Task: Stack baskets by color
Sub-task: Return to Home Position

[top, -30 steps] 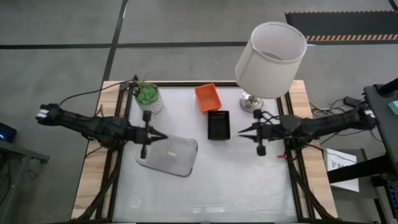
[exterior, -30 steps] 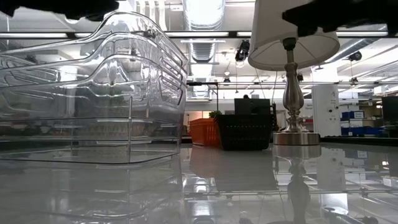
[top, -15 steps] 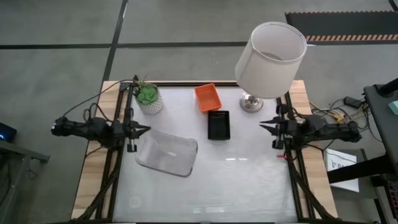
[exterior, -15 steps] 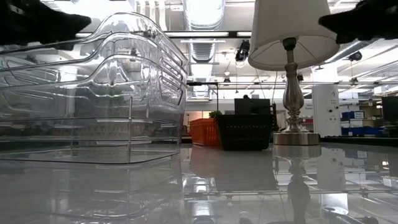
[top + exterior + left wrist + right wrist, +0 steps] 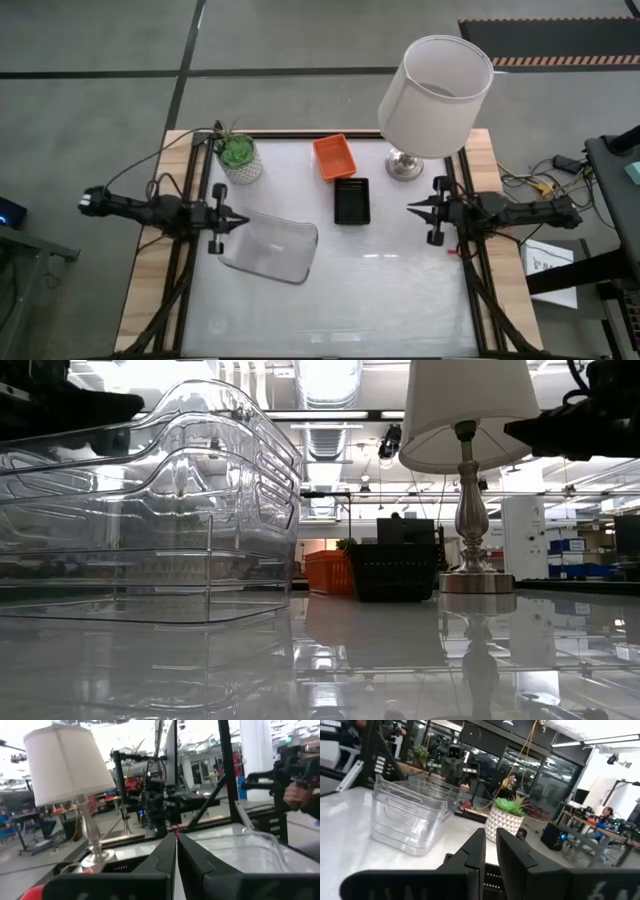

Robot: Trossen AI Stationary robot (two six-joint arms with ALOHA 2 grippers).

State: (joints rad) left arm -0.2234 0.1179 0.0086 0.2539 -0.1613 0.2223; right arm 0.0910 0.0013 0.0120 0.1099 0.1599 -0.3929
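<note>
A nested stack of clear trays (image 5: 270, 248) rests with its bottom on the white table, left of the middle; it looms large in the low view (image 5: 150, 510). An orange basket (image 5: 335, 157) sits at the far middle. A black basket (image 5: 351, 200) sits just in front of it. My left gripper (image 5: 245, 220) is shut and empty; it hovers over the trays' far left corner and points toward the table's right. My right gripper (image 5: 410, 210) is shut and empty; it hangs over the table's right part and points toward the left.
A lamp with a white shade (image 5: 435, 95) stands at the far right on a metal foot (image 5: 403, 163). A green potted plant (image 5: 238, 157) stands at the far left. The table's near half (image 5: 340, 310) is bare white surface.
Both grippers have drawn back from the table's middle toward their own side edges and have sunk lower. Both have stayed shut. The trays and baskets have not moved.
</note>
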